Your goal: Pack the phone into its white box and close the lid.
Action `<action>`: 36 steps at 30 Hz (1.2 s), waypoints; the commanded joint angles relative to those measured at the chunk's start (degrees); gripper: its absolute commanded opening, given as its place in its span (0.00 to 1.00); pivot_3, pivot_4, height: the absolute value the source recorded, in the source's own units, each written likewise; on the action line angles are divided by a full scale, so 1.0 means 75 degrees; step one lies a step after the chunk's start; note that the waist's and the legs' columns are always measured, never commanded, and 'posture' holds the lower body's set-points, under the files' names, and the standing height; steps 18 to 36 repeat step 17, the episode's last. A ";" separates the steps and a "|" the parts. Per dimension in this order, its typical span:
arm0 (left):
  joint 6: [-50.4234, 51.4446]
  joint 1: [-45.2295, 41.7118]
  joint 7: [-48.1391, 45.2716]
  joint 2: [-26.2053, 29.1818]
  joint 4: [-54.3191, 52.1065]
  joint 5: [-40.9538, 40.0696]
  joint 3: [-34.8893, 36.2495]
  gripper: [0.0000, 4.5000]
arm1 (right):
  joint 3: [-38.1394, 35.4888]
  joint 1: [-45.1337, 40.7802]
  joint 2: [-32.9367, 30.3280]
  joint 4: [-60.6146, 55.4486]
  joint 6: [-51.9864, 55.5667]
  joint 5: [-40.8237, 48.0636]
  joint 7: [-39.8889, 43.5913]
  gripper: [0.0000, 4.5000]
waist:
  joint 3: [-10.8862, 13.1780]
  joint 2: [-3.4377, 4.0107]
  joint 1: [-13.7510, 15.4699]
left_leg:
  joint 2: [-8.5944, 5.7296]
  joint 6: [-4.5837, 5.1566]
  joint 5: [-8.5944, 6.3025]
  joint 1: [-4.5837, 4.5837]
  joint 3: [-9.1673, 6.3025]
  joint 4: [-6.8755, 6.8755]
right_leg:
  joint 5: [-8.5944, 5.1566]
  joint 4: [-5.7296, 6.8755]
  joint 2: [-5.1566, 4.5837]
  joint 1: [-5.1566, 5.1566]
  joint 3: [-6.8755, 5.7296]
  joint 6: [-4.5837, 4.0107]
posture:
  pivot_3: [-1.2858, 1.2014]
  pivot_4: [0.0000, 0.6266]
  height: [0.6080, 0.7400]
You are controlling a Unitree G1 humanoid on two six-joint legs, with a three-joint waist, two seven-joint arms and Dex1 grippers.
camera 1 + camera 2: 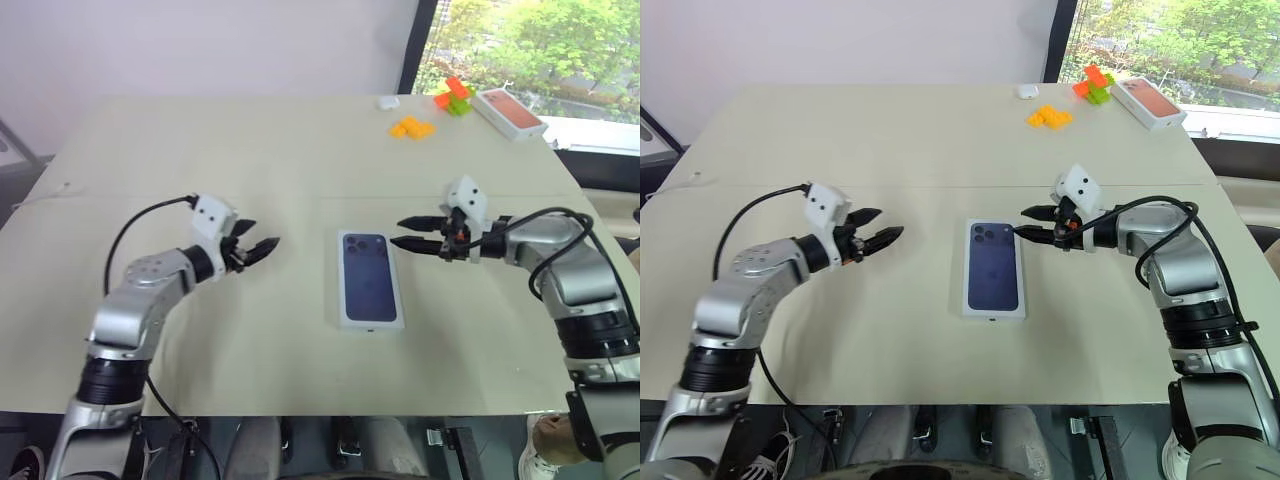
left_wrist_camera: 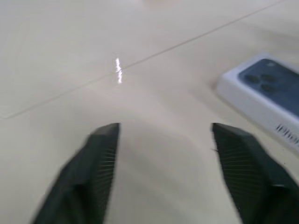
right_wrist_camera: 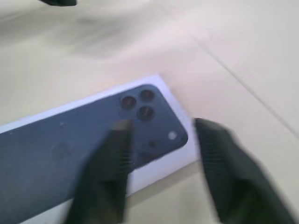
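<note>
The lid (image 1: 369,277), white with a dark blue phone picture on top, lies flat at the middle of the table. It covers the white box, so the box and the phone are hidden. My left gripper (image 1: 262,236) hovers to the left of the lid, well apart from it, open and empty. In the left wrist view the left gripper (image 2: 163,135) has bare table between its fingers and a corner of the lid (image 2: 266,88) off to one side. My right gripper (image 1: 398,232) is open at the lid's far right corner. In the right wrist view the right gripper (image 3: 161,126) is over the printed camera cluster.
At the far right corner lie a box with an orange-pink top (image 1: 508,111), orange and green blocks (image 1: 453,95), small orange pieces (image 1: 411,128) and a small white object (image 1: 388,101). The table's front edge (image 1: 300,412) runs close below the arms.
</note>
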 commanded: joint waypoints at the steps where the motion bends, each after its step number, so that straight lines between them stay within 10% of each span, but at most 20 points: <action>1: -0.0205 0.0334 -0.0853 0.0481 -0.0374 -0.0811 0.0947 1.00 | -0.0361 -0.0112 -0.0345 0.0017 -0.0312 0.0158 0.0430 0.94 | 0.0005 0.0002 0.0003 | 0.0000 0.0000 0.0000 -0.0002 0.0000 0.0000 | 0.0000 0.0000 0.0000 -0.0003 0.0000 0.0000 | 0.52 0.24 0.98; 36: -0.0814 0.2187 -0.1749 0.1604 -0.0100 -0.0940 0.2231 1.00 | -0.0782 0.0199 -0.1426 0.0530 -0.1175 0.0138 0.1468 0.99 | 0.0011 0.0013 -0.0008 | 0.0001 -0.0003 -0.0002 -0.0004 0.0002 -0.0011 | -0.0009 -0.0005 -0.0010 -0.0013 0.0000 -0.0017 | 0.52 0.24 0.98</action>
